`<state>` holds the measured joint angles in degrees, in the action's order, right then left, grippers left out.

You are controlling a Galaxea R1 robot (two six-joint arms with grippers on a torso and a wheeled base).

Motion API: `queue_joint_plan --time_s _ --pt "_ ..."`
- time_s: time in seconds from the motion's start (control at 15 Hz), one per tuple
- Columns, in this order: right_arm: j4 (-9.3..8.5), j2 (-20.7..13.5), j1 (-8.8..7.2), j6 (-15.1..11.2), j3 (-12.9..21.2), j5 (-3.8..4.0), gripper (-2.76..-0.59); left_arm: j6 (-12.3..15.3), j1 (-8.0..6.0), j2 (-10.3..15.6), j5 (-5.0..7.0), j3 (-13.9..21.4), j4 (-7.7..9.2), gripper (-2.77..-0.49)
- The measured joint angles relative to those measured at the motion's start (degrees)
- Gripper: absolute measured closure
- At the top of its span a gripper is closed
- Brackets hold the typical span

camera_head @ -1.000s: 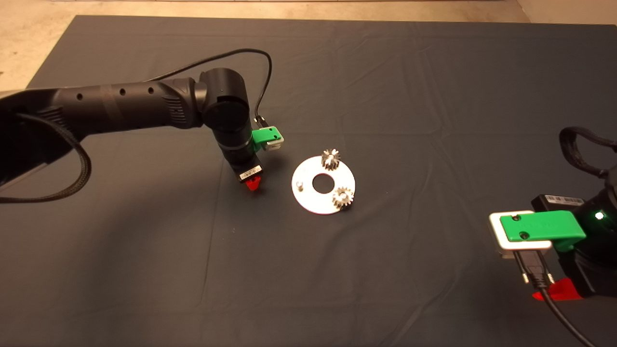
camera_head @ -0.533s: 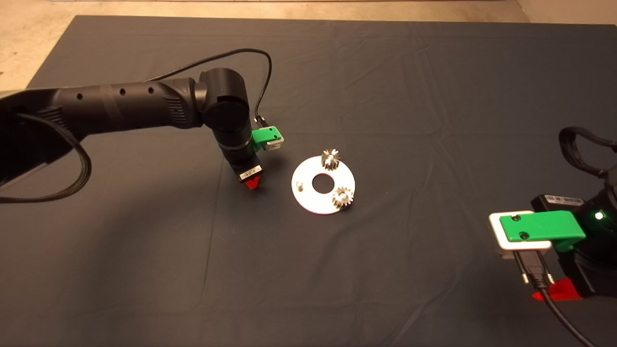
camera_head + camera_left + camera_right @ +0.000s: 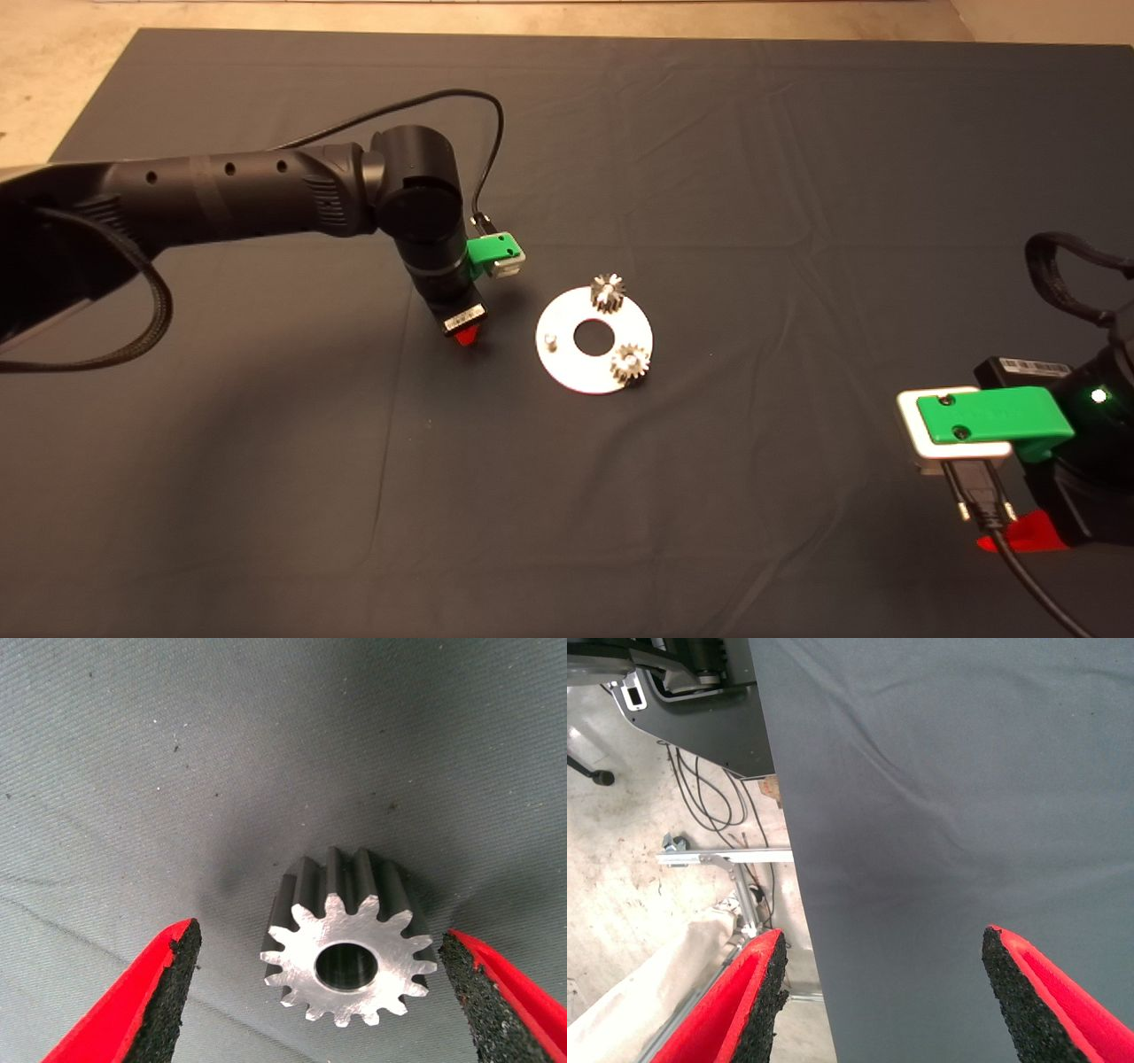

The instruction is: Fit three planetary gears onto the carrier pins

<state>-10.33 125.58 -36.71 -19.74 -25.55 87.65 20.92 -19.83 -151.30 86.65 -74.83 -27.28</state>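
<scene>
Left arm: reaching in from the left across the mat (image 3: pixel 762 177), elbow joint bent, wrist turned down so the left pincer (image 3: pixel 464 334) points at the surface just left of the disc (image 3: pixel 567 368).
Left pincer: released, red fingers (image 3: pixel 142 1001) spread wide, one on each side of a loose gear (image 3: pixel 347 948); neither pad touches it.
Loose gear: third planetary gear, lying flat on the mat with its bore facing up, between the spread fingers, nearer one pad than the other. Hidden under the pincer in the head view.
Disc: flat on the mat near the centre, big central hole showing.
Mounted gears: two on the disc, one at the far edge (image 3: pixel 608 292), one at the near right edge (image 3: pixel 630 363), each sitting on its pin.
Bare pin: one carrier pin (image 3: pixel 550 340) stands upright on the disc's left side, the side closest to the left pincer, nothing on it.
Right arm: parked at the lower right edge of the surface.
Right pincer: released (image 3: pixel 881 1001), fingers apart over the mat's edge, floor and cables beyond.
</scene>
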Motion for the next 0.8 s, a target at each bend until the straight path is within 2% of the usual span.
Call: queue_joint_plan --time_s 0.2,0.4,0.67,0.8 --pt "0.0 0.0 0.0 0.0 0.0 0.0 -1.63 0.0 0.0 0.0 0.0 0.0 0.0 -1.8" --pt "0.0 0.0 0.0 0.0 0.0 0.0 -1.63 0.0 0.0 0.0 0.0 0.0 0.0 -1.78" --pt "0.0 0.0 0.0 0.0 0.0 0.0 -1.63 0.0 0.0 0.0 0.0 0.0 0.0 -1.51" --pt "0.0 0.0 0.0 0.0 0.0 0.0 -1.63 0.0 0.0 0.0 0.01 0.0 0.0 -1.51"
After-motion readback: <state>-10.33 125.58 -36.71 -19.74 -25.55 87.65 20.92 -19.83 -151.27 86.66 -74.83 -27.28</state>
